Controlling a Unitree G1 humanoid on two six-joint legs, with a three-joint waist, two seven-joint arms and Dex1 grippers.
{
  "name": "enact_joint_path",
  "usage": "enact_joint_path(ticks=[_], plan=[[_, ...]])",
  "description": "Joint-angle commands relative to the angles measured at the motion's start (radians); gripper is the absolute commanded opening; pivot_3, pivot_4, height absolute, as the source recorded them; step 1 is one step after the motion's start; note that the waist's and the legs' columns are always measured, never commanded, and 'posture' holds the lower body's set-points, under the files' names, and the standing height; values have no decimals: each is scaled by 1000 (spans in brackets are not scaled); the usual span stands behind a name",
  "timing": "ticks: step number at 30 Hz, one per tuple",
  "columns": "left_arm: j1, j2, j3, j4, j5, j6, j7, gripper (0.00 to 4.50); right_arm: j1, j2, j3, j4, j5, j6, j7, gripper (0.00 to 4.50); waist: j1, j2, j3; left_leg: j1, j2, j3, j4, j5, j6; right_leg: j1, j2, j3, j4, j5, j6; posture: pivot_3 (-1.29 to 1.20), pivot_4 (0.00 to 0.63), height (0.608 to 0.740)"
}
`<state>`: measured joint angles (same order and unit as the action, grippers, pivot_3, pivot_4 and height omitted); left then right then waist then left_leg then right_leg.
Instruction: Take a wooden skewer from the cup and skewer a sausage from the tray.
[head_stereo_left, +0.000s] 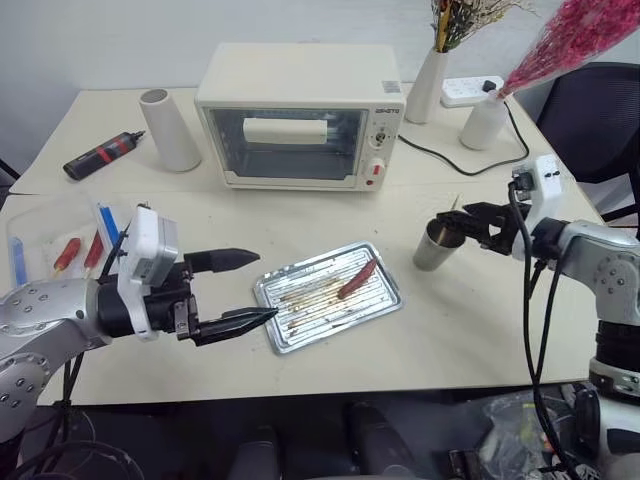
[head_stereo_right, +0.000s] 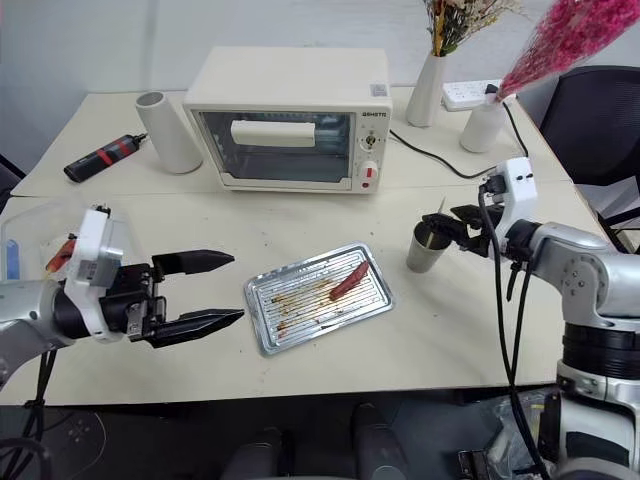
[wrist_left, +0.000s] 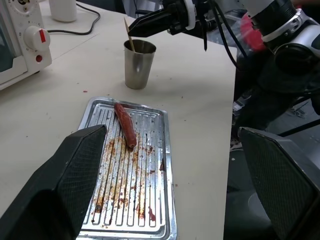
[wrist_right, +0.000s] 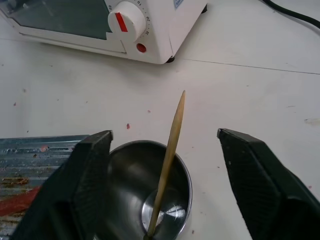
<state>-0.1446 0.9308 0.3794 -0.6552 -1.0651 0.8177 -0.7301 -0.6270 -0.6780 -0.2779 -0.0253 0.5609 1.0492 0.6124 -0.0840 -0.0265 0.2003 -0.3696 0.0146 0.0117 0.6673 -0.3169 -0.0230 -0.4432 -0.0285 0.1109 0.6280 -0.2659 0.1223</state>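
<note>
A red-brown sausage (head_stereo_left: 357, 279) lies at an angle on the silver tray (head_stereo_left: 300, 325) in the middle of the table. To the tray's right stands the steel cup (head_stereo_left: 435, 250), with one wooden skewer (wrist_right: 170, 150) leaning in it, tip up. My right gripper (wrist_right: 165, 134) hovers at the cup's rim. It is open, with a finger on each side of the skewer and neither touching it. My left gripper (head_stereo_left: 265, 287) is open and holds nothing. It floats just left of the tray and points toward it.
A white toaster oven (head_stereo_left: 300, 115) stands behind the tray, with a white cylinder (head_stereo_left: 170, 130) and a red-black tool (head_stereo_left: 103, 155) to its left. A clear plastic box (head_stereo_left: 40, 235) sits at the left edge. Two white vases (head_stereo_left: 427, 88) (head_stereo_left: 484, 122) and a power strip (head_stereo_left: 468, 90) stand at the back right.
</note>
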Motion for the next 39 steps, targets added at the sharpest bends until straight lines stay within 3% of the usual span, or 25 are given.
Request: enact_joint_path(ticks=[1, 4, 9, 14, 20, 28, 32, 39], plan=[[-21, 0, -1, -11, -10, -14, 10, 4500, -22, 7, -9, -22, 13, -10, -15, 2165, -1, 0, 0, 0, 0, 0, 0, 0, 0, 0, 0, 0, 0, 0, 0, 0, 150, 740], [-29, 0, -8, -7, -4, -15, 11, 4500, -19, 12, -3, -39, 21, -7, -17, 1174, -1, 0, 0, 0, 0, 0, 0, 0, 0, 0, 0, 0, 0, 0, 0, 0, 150, 740], [-46, -3, -21, -4, 7, -17, 17, 4500, -23, 19, 6, -38, 18, -10, -25, 1174, -1, 0, 0, 0, 0, 0, 0, 0, 0, 0, 0, 0, 0, 0, 0, 0, 150, 740], [-71, -7, -37, 6, 17, -18, 20, 4500, -36, 5, 11, -46, 21, -7, -25, 29, -1, 0, 0, 0, 0, 0, 0, 0, 0, 0, 0, 0, 0, 0, 0, 0, 150, 740], [-88, -8, -45, 22, 24, -20, 14, 4500, -84, -44, -5, -64, 35, 18, -12, 29, 0, 0, 0, 0, 0, 0, 0, 0, 0, 0, 0, 0, 0, 0, 0, 0, 150, 740], [-121, -49, -67, 44, 49, -45, 36, 4500, -318, -140, -47, -3, 102, 103, 14, 29, -2, 0, 0, 0, 0, 0, -1, 0, 0, -1, 1, 0, -1, 0, 0, 0, 150, 740], [-164, -113, -98, 44, 86, -72, 99, 4500, -483, -24, -163, 59, 197, 271, -108, 29, -2, 0, 0, 0, 0, 0, 0, 0, 0, -1, 1, 1, -1, 0, 0, 0, 150, 740], [-268, -315, -249, 59, 299, -188, 266, 4500, -642, 453, -582, 38, 285, 560, -503, 29, 2, -1, -2, -1, 1, -2, 0, 0, 0, -1, 0, 0, 0, 1, 0, 0, 150, 740]])
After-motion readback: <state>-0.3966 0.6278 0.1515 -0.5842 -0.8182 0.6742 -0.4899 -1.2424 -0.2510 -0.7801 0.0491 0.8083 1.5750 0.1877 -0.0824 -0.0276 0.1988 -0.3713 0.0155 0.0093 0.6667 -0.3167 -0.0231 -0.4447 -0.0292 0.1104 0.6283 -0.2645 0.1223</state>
